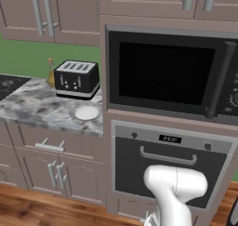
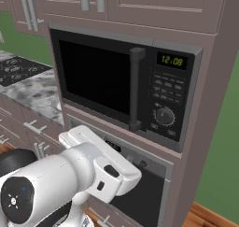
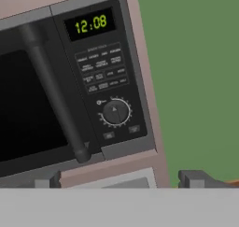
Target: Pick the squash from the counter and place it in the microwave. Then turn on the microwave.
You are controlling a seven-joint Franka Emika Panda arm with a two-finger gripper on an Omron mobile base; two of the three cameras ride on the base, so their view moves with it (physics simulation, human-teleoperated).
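Currently the gripper [image 3: 121,181] stands wide open and empty, facing the microwave [image 2: 122,83] control panel [image 3: 105,76], a position suited to surveying rather than grasping. The microwave door [image 1: 162,72] is closed against its frame. The squash cannot be located on the counter [image 1: 42,109]; a white plate [image 1: 86,112] rests beside the toaster [image 1: 76,78].

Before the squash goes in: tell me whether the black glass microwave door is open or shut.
Shut. The black glass microwave door sits flush in its dark grey frame, its vertical bar handle beside the control panel.
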